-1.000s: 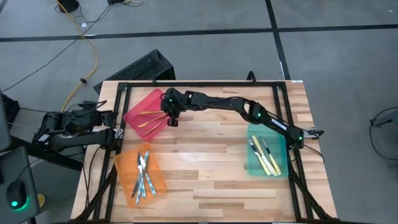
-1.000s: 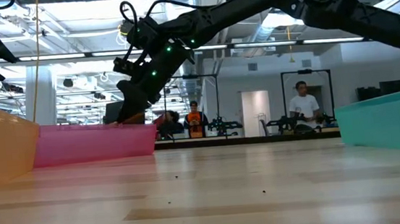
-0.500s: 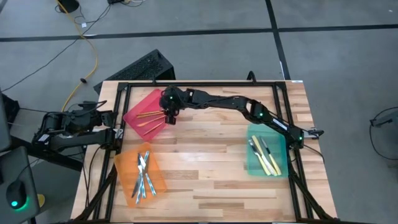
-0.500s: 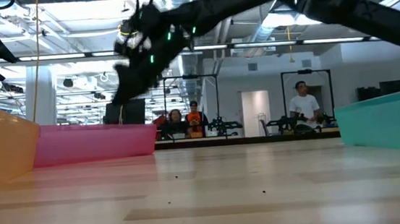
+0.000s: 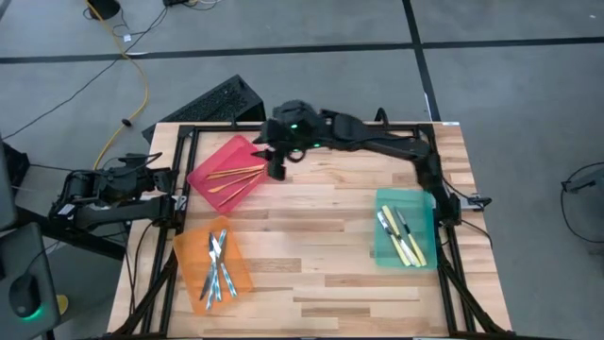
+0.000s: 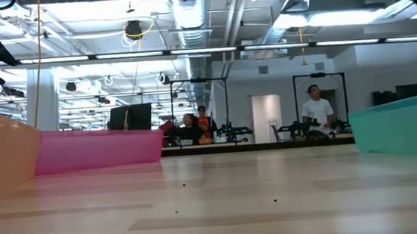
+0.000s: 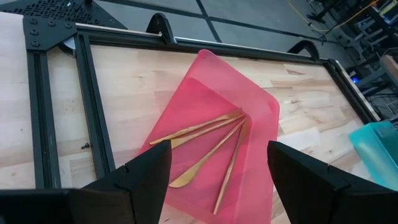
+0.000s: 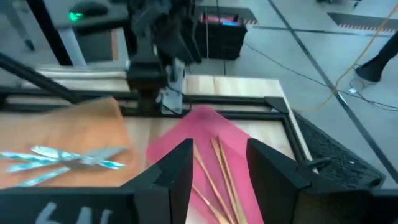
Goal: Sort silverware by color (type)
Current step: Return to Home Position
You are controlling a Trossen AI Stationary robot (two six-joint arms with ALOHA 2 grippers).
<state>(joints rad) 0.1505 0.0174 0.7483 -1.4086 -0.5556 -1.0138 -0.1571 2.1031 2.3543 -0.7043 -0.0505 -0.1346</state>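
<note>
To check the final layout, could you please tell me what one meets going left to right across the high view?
Open left gripper → translucent red plastic bin holding gold cutlery → open right gripper → translucent green plastic bin holding yellow-handled cutlery. The translucent orange plastic bin overlaps the red one sideways, so it is omitted.

The red bin [image 8: 186, 124] holds gold cutlery [image 8: 202, 165], the orange bin [image 8: 74, 124] beside it silvery-blue cutlery [image 8: 68, 158].

**Legible markings.** No text, label, brand, number or sign can be read in any of the 4 views. On the dark housing of the right tool [image 8: 219, 149], pale marks [image 8: 50, 214] resemble characters but are too blurred to read. Nothing on the tabletop [image 5: 311, 255] carries lettering
</note>
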